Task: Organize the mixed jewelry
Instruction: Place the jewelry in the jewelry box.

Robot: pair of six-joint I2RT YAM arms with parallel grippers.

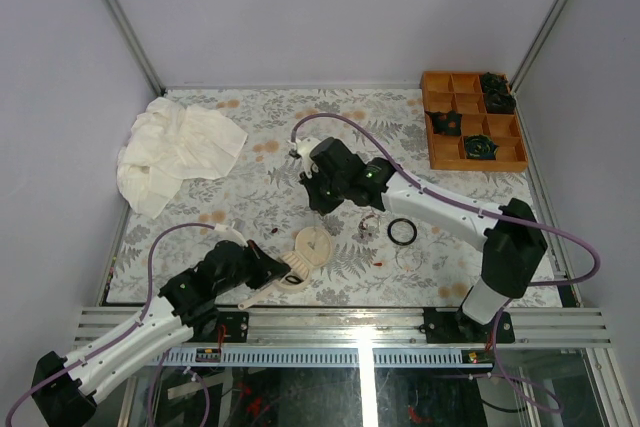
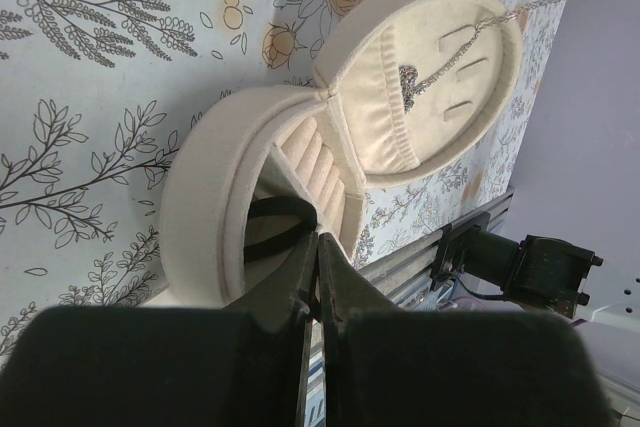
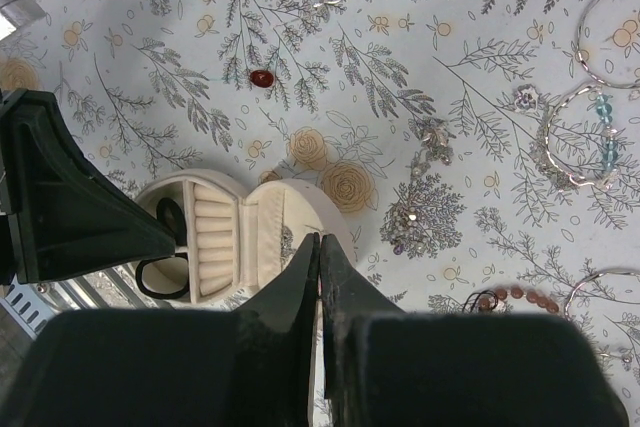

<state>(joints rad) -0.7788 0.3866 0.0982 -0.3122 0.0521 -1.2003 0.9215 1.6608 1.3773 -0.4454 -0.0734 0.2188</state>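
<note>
Top external view, and spread over the floral worktop (image 1: 270, 117) right of the open cream box (image 1: 312, 245): black ring (image 1: 402, 232), clear hoop (image 1: 408, 259), tiny reddish bit (image 1: 378, 265), silvery tangle (image 1: 367, 227). Over to the wrists: left gripper (image 2: 318, 242) fingers pressed together, empty, tips right at the box's base, second black ring (image 2: 280, 207) inside it. Right gripper (image 3: 320, 247) fingers likewise together, holding a silvery necklace chain, hovering above the box, teal-beaded bracelet (image 3: 603, 107) well off to one side.

Lab booth: plain walls (image 1: 320, 7), aluminium frame rails (image 1: 350, 327).
</note>
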